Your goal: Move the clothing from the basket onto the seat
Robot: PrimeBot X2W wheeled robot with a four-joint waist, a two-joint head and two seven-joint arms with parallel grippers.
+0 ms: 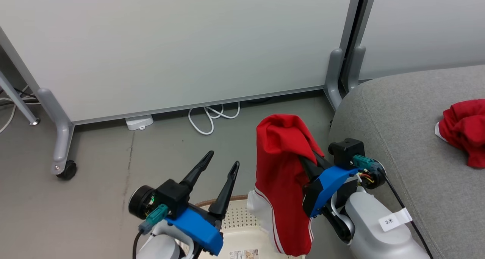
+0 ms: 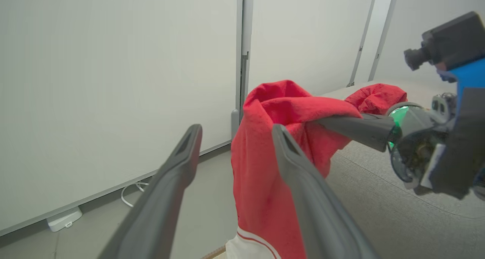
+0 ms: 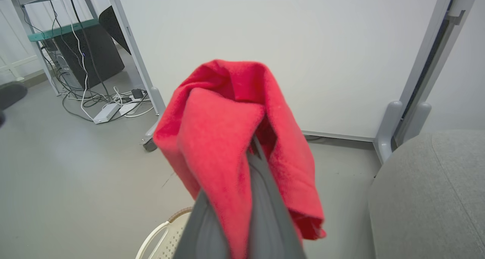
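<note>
Head view: red garment (image 1: pixel 282 175) hangs from right hand (image 1: pixel 307 165) over the basket (image 1: pixel 238 218).

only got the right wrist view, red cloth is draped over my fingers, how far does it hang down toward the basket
observer: In the head view the held garment hangs long from the shut right gripper. Its white lower end drops to about the level of the basket rim; I cannot tell whether it touches.
operator: where's the left gripper
observer: The left gripper is open and holds nothing. It sits above the basket, to the left of the held garment and apart from it.
operator: anything on the seat already
observer: Yes, a second garment, also red, lies crumpled on the seat toward its far right.
</note>
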